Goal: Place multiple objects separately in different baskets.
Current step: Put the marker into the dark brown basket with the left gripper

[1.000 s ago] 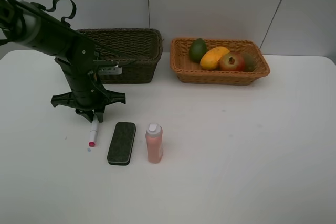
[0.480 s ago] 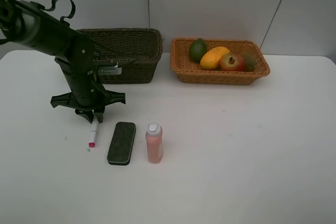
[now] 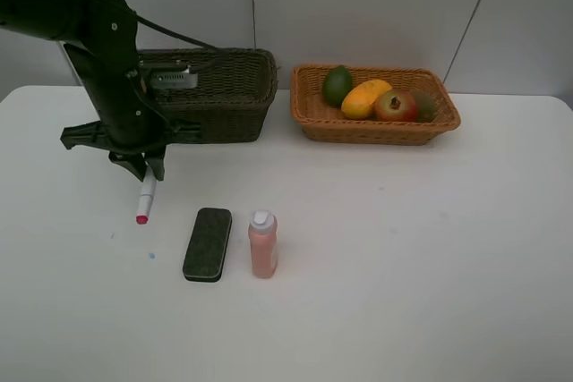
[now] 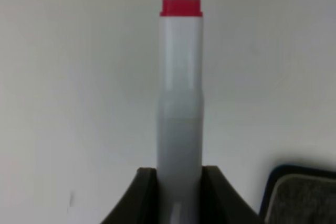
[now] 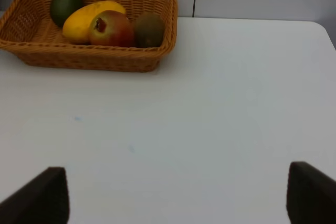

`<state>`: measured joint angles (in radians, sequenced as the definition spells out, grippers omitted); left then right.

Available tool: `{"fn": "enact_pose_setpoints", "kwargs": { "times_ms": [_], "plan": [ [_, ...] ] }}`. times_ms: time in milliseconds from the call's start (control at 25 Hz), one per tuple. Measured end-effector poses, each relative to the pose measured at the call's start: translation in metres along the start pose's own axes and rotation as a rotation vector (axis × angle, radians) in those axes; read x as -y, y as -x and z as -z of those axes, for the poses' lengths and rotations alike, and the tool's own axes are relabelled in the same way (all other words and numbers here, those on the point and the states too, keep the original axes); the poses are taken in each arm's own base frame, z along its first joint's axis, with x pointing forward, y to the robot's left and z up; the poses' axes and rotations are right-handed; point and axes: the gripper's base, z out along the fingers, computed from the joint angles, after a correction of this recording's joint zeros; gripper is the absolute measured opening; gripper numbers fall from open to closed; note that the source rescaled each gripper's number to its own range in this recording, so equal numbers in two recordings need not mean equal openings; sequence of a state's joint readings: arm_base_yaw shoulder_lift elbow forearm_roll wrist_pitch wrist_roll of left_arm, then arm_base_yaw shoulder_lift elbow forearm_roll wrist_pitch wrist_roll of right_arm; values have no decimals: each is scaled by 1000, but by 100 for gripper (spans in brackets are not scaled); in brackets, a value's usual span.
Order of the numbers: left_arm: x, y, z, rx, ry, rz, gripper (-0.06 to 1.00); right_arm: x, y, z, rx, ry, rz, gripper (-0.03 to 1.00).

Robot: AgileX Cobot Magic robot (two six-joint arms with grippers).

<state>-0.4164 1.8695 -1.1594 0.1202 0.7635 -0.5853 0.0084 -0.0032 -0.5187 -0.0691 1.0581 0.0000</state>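
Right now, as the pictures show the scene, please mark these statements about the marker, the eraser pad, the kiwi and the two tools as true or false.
1. The left tool grips the marker. True.
2. The eraser pad lies in a basket. False: it lies on the table, beside the pink bottle.
3. The kiwi is in the orange basket. True.
4. The right tool grips a fruit. False: it is open and holds nothing.

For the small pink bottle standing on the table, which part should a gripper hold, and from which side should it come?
Probably the upper part of the pink bottle, from straight above, jaws closing across its narrow width: it stands upright, and the eraser pad beside it leaves a gap.
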Motion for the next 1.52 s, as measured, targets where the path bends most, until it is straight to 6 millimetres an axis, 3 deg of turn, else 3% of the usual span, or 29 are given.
{"fn": "enact_pose_setpoints", "kwargs": {
  "times_ms": [360,1040,1160,1520],
  "plan": [
    [2,10,43,69,-49,-21,0,0,0,0,0,0,-5,100],
    [15,72,129,493,-91,-155,0,0,0,0,0,0,0,100],
    [15,84,128,543,-89,-158,0,0,0,0,0,0,0,100],
    [7,122,83,614,-97,-146,0,0,0,0,0,0,0,100]
  ]
}}
